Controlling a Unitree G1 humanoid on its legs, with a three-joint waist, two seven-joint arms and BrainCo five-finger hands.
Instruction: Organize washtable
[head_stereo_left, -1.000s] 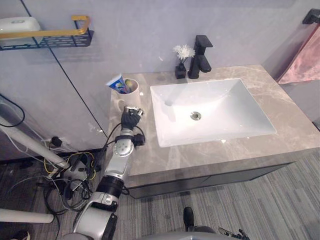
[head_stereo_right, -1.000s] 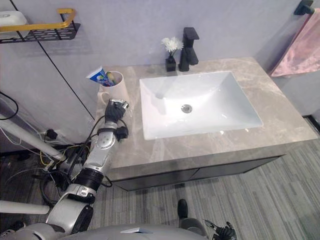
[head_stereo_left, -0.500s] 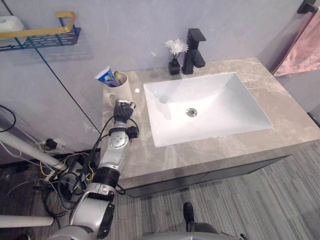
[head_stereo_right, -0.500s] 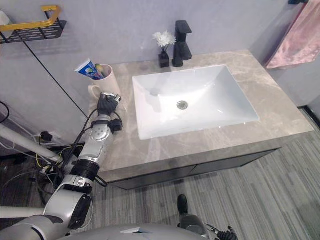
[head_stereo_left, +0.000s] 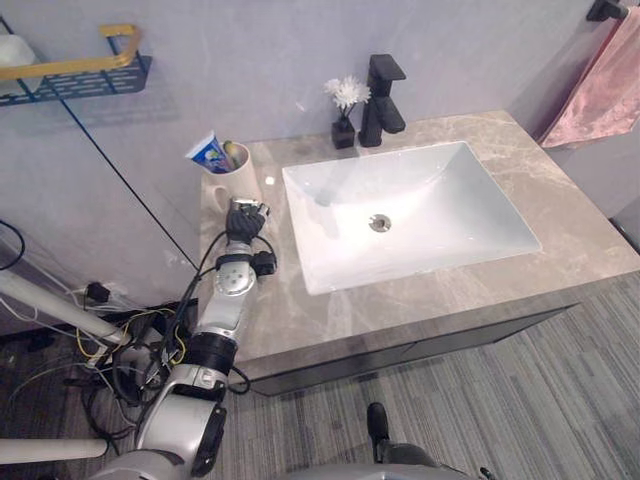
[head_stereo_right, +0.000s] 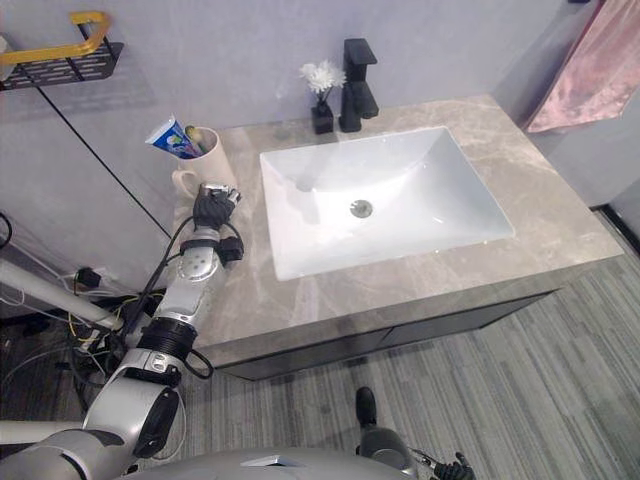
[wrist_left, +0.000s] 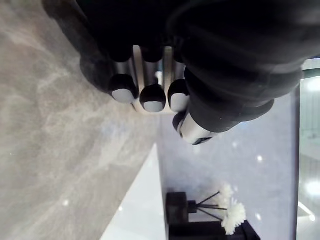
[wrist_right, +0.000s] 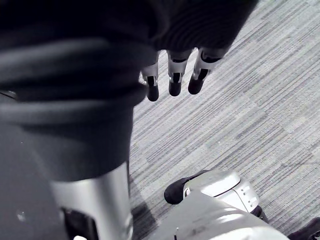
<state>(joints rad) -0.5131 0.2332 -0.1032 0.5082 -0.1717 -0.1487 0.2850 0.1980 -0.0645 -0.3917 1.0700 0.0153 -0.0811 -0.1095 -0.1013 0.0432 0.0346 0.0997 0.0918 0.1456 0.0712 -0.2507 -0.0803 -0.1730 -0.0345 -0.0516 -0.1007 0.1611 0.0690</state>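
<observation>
1. The grey marble desk (head_stereo_left: 450, 290) is carrying a white rectangular sink (head_stereo_left: 440, 215) sunk into its middle.
2. A black faucet (head_stereo_left: 383, 98) is standing at the sink's 12 o'clock, against the wall.
3. A small black vase with white flowers (head_stereo_left: 345, 118) is sitting just beside the faucet, at its 9 o'clock.
4. A cream mug (head_stereo_left: 240, 180) is standing upright at the sink's 10 o'clock, in the desk's far left corner.
5. A toothpaste tube (head_stereo_left: 208, 153) is leaning out of the mug toward 10 o'clock.
6. The left robot hand (head_stereo_left: 243, 222) is resting low over the desk at the mug's 6 o'clock, pointing toward the mug.
7. That robot hand is staying closed, fingers curled in a row and gripping nothing; cannot tell whether the tips are touching the mug.
8. The right robot hand (wrist_right: 175, 70) is hanging over the striped grey floor (wrist_right: 240, 100), well apart from the desk, fingers straight and spread wide enough, holding nothing.
9. A black wire wall shelf with a gold rail (head_stereo_left: 90, 82) is hanging at the mug's 10 o'clock.
10. A pink towel (head_stereo_left: 600, 80) is hanging on the wall at the sink's 2 o'clock.
</observation>
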